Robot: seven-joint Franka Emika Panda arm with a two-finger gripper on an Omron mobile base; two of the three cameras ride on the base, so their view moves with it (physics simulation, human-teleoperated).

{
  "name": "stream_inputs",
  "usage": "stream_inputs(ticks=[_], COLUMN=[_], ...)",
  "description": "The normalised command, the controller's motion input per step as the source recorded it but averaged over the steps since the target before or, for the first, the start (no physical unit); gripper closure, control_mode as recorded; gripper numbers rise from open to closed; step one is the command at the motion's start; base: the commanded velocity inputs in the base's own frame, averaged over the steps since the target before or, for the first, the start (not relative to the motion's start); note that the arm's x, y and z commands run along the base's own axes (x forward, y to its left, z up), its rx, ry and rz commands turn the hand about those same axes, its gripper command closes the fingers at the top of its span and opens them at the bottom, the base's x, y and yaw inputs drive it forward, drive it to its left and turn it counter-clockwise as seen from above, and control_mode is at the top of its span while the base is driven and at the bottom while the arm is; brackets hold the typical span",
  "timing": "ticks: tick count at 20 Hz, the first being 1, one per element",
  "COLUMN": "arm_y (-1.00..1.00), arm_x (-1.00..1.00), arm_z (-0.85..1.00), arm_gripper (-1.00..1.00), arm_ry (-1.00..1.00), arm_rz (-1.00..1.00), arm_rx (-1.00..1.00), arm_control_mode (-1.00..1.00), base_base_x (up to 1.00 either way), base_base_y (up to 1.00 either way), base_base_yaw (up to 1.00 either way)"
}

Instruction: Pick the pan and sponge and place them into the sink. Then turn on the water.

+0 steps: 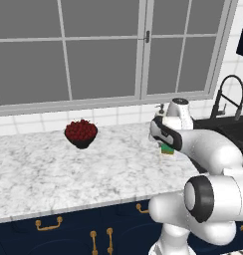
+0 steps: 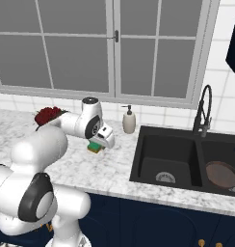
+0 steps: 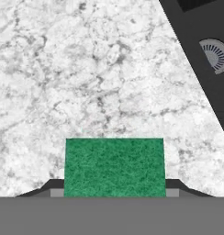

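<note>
Clamping the small rectangular green sponge [image 3: 114,167] between them, the two dark fingers [image 3: 174,189] press on its left and right sides in the hand view, at six o'clock of that picture; a yellow underside layer shows on the sponge [image 2: 94,147] in the right base view, where it sits under the white hand just above the white-and-grey marbled desk [image 2: 114,169]; whether it touches the desk I cannot tell; in the left base view the sponge [image 1: 167,149] peeks out below the hand, at three o'clock of the dark bowl of red fruit [image 1: 81,133]; a cream soap dispenser bottle [image 2: 129,120] stands at two o'clock of the sponge in the right base view, near the wall tiles; the large matte black double-basin sink [image 2: 138,166] lies at three o'clock of the sponge, apart from it; the round shallow reddish-brown frying pan [image 2: 221,174] rests in the right basin; the left basin shows a round silver drain [image 2: 164,178]; the tall thin black gooseneck faucet [image 2: 203,113] rises behind the centre divider.
</note>
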Motion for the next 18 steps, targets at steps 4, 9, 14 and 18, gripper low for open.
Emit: stream_inputs(ticks=[4, 9, 14, 18], arm_y=[0.21, 0.16, 0.01, 0.01], arm_x=[-0.15, -0.22, -0.47, -0.77], arm_z=[0.75, 0.64, 0.47, 0.12], arm_gripper=[1.00, 1.00, 1.00, 1.00], arm_ry=[0.06, 0.05, 0.00, 0.00], arm_rz=[0.02, 0.02, 0.07, 0.17], arm_rx=[0.00, 0.00, 0.00, -0.03], arm_control_mode=[-1.00, -1.00, -1.00, -1.00], base_base_x=[0.00, 0.00, 0.00, 0.00], base_base_y=[0.00, 0.00, 0.00, 0.00], base_base_yaw=[0.00, 0.00, 0.00, 0.00])
